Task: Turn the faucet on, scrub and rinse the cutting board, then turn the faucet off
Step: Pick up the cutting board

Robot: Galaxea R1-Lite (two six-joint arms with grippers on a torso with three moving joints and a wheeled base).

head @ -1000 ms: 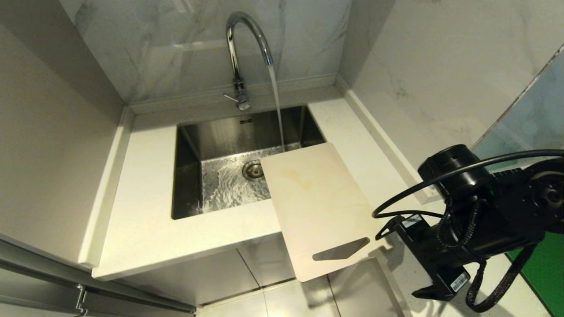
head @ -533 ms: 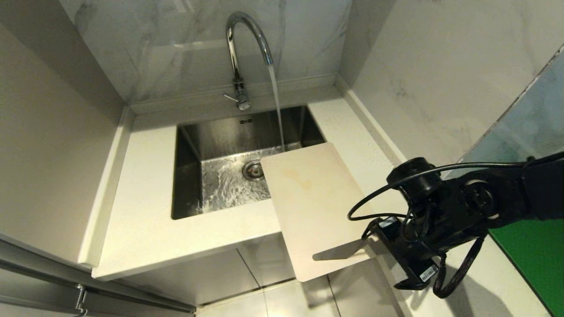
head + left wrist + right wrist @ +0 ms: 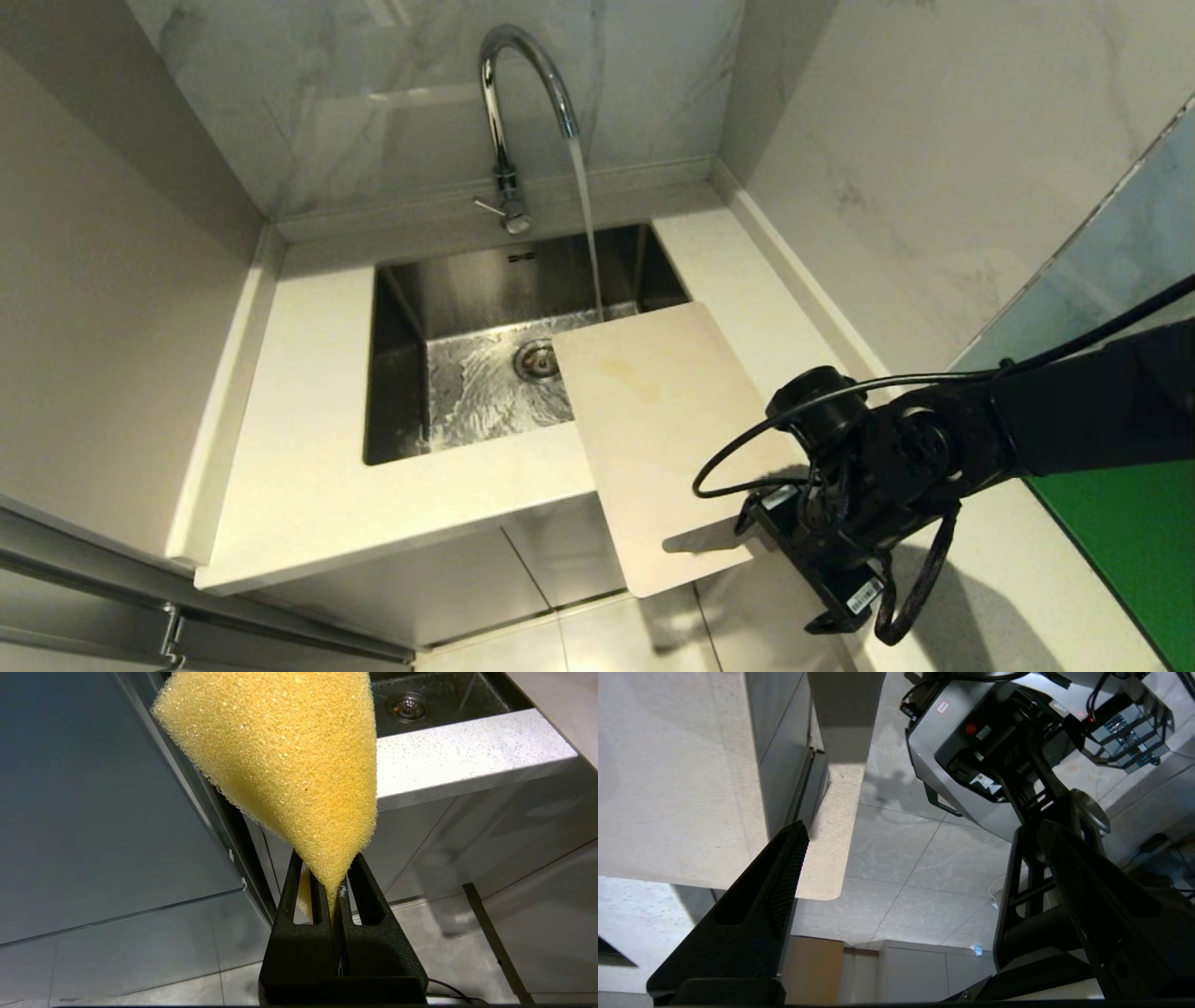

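head view shows the faucet (image 3: 523,103) already running, a steady stream falling from its spout into the sink (image 3: 401,308) and swirling round the drain (image 3: 536,359). so the first step looks done. the cutting board (image 3: 653,420) lies flat on the desk (image 3: 299,467) at about 5 o'clock from the drain, its far corner jutting over the sink's near right corner and its slotted end hanging out past the desk's front edge above the floor. the stream lands just beyond the board's far edge, not on it, and the yellowish stain on the board shows no sign of scrubbing (its surface looks dry, though that is hard to judge).

the right pincer (image 3: 794,560) sits at 4 o'clock from the board's middle, right by the slotted end, with its jaws spread wide and nothing between them; the right wrist view shows the board's overhanging corner lying beside one finger, not yet gripped. it seems set to take hold of the board there.

the left pincer (image 3: 337,882) is out of the head view, held up higher than the desk top, jaws pinched tight on a yellow sponge (image 3: 280,751).

what is left, by this reading: grasp the board, bring it under the water, scrub with the sponge, rinse, and shut the tap off.
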